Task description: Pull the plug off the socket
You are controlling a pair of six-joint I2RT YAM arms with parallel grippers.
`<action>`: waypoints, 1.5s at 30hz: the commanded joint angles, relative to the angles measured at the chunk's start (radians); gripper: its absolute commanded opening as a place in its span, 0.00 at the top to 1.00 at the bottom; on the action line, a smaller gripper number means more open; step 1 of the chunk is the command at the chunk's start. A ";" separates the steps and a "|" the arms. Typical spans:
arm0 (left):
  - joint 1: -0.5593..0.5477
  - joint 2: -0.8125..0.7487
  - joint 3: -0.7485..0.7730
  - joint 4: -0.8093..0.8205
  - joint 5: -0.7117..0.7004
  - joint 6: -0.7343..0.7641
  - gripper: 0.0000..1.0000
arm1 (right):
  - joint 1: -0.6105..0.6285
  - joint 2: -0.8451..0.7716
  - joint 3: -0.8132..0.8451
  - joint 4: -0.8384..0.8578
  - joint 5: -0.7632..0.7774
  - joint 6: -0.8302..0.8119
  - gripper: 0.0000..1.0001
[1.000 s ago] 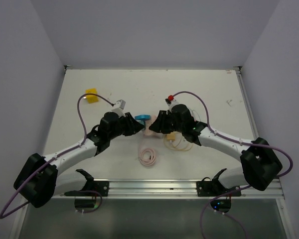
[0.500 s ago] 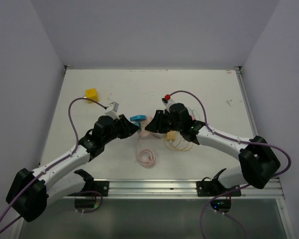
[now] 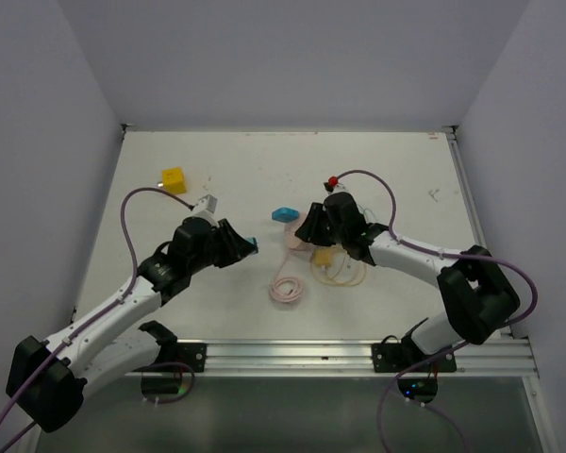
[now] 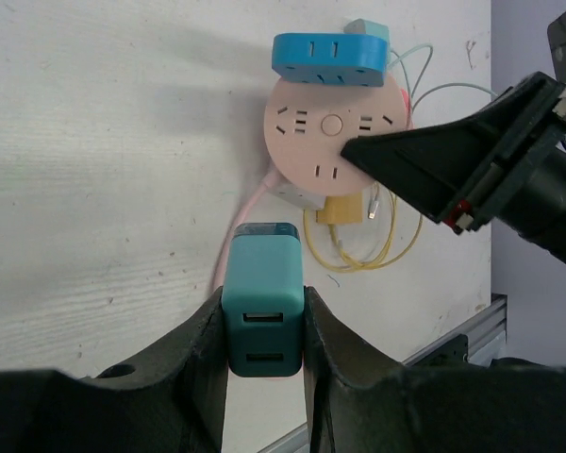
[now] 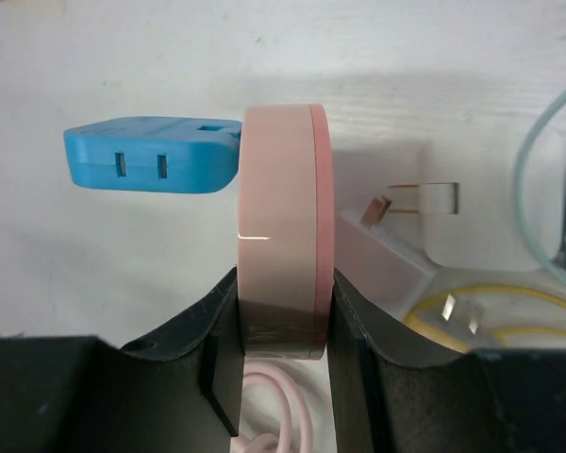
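Observation:
My left gripper (image 3: 248, 246) is shut on a teal plug (image 4: 263, 300) with two USB slots and holds it clear of the socket, to the socket's left. The round pink socket (image 3: 298, 236) is clamped edge-on between my right gripper's (image 3: 307, 229) fingers; in the right wrist view the gripper (image 5: 283, 293) grips its rim (image 5: 285, 189). The socket's face (image 4: 330, 127) shows in the left wrist view. A blue plug (image 3: 285, 214) still sits against that face; it also shows in both wrist views (image 5: 151, 165) (image 4: 330, 58).
The socket's pink cable lies coiled (image 3: 288, 290) in front of it. A yellow cable loop (image 3: 338, 269) and a yellow plug (image 4: 344, 208) lie by the socket, with a white plug (image 5: 481, 212) behind it. A yellow cube (image 3: 174, 178) sits at the far left.
My left gripper has drawn back to the left with the teal plug, which has come away from the socket. My right gripper has shifted the socket slightly to the right.

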 commanded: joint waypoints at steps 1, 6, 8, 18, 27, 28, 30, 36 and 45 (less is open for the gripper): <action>-0.003 -0.044 0.075 -0.086 -0.037 -0.006 1.00 | -0.021 0.015 0.013 0.000 0.184 -0.024 1.00; -0.003 -0.050 0.075 -0.078 -0.027 0.011 1.00 | -0.021 0.007 0.016 0.052 0.091 -0.004 1.00; -0.001 -0.027 0.085 -0.078 -0.033 0.040 1.00 | -0.021 -0.026 0.019 0.053 0.061 -0.015 1.00; 0.181 0.258 0.165 0.081 0.130 0.246 0.99 | -0.021 -0.335 -0.088 0.047 -0.083 -0.103 1.00; 0.184 0.658 0.278 0.426 0.352 0.240 0.91 | -0.021 -0.493 -0.165 0.020 -0.134 -0.112 1.00; 0.184 0.688 0.312 0.443 0.372 0.240 0.89 | -0.021 -0.505 -0.171 0.017 -0.138 -0.109 1.00; 0.183 0.772 0.344 0.500 0.390 0.237 0.87 | -0.019 -0.517 -0.175 0.010 -0.144 -0.104 1.00; 0.151 0.984 0.492 0.603 0.466 0.249 0.83 | -0.021 -0.537 -0.167 -0.026 -0.140 -0.116 1.00; 0.097 1.156 0.587 0.681 0.480 0.181 0.52 | -0.021 -0.556 -0.178 -0.074 -0.131 -0.115 1.00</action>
